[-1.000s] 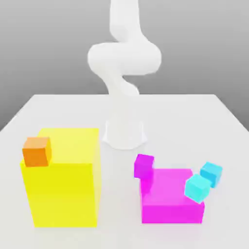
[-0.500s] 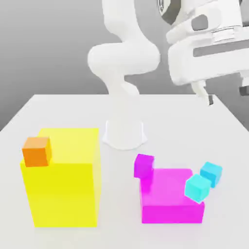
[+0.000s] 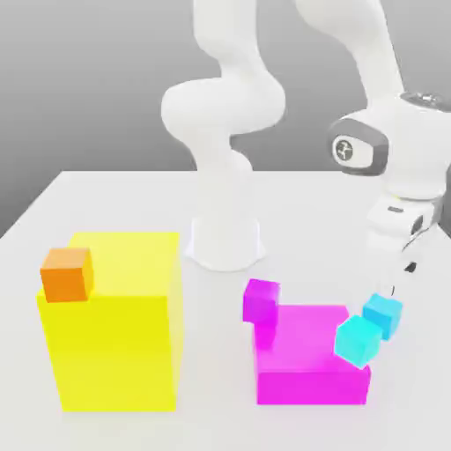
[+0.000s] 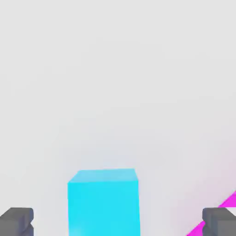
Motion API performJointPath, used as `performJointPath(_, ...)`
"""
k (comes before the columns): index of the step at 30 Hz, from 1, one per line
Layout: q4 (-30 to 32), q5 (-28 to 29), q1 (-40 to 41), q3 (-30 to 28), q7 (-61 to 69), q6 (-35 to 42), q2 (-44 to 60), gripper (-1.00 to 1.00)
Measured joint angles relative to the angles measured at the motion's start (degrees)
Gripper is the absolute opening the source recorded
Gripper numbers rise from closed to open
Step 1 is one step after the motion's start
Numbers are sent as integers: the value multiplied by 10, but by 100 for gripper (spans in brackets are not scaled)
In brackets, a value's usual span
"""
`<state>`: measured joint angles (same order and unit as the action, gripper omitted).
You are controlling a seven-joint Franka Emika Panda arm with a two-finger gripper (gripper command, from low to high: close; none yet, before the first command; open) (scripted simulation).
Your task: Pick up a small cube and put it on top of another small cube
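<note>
We hold gripper (image 4: 118, 223) jaws apart, straddling blue cube (image 4: 103, 203) beside magenta block (image 3: 313, 357). We advise: centre fingers, descend squarely, then clamp.

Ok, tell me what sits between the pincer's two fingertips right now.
The small sky-blue cube sits between the open pincer's fingertips in the hand view, untouched, on bare white table.

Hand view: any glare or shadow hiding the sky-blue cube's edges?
Hand view: no glare, sky-blue cube evenly lit, edges crisp against the pale table, its near part cut off by the frame. Exterior view: flat light, faint shadows, same cube below the tool.
</note>
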<state>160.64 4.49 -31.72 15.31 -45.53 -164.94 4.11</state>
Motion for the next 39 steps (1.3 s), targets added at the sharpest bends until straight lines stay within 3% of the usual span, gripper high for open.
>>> performJointPath(5, -18, 88, -68, -90, -65, -81, 103, 0)
performJointPath(6, -20, 89, -80, -102, -67, -93, 117, -100)
performJointPath(14, -17, 86, -73, -94, -64, -82, 103, -100)
performJointPath(20, 6, -24, -48, -44, 22, 11, -15, -100)
performJointPath(26, 31, -98, -29, -100, 217, 95, -120, -100)
performJointPath(31, 52, -80, 2, -160, 341, 162, -207, -100)
performJointPath(39, 87, 5, 85, -237, 502, 268, -351, -100)
